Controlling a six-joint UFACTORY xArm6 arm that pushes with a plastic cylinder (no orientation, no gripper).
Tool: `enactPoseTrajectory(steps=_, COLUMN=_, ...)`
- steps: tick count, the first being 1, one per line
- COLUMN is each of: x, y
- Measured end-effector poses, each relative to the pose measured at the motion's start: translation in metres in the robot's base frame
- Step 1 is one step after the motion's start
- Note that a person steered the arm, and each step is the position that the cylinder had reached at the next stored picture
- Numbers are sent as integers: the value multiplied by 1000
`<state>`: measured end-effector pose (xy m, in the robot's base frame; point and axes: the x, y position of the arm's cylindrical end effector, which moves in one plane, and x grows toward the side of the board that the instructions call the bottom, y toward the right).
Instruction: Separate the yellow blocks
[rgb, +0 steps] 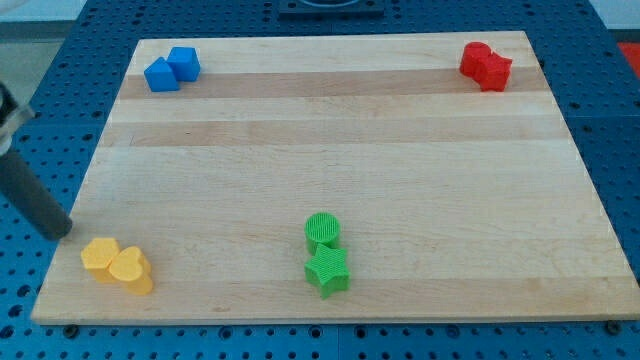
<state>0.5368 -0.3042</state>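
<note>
Two yellow blocks sit touching at the board's bottom left: a yellow hexagon-like block and, just to its right and a little lower, a yellow heart-like block. My dark rod comes in from the view's left edge. My tip rests just off the board's left edge, a short way up and to the left of the yellow hexagon-like block, not touching it.
The wooden board lies on a blue pegboard table. Two blue blocks touch at the top left. Two red blocks touch at the top right. A green cylinder touches a green star at the bottom middle.
</note>
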Motion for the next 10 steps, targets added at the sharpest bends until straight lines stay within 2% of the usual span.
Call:
enactPoseTrajectory(steps=1, x=14, y=0)
enactPoseTrajectory(steps=2, x=71, y=0)
enactPoseTrajectory(steps=3, x=80, y=1)
enactPoseTrajectory(steps=4, x=80, y=19)
enactPoseTrajectory(steps=6, x=39, y=124)
enactPoseTrajectory(steps=10, x=22, y=199)
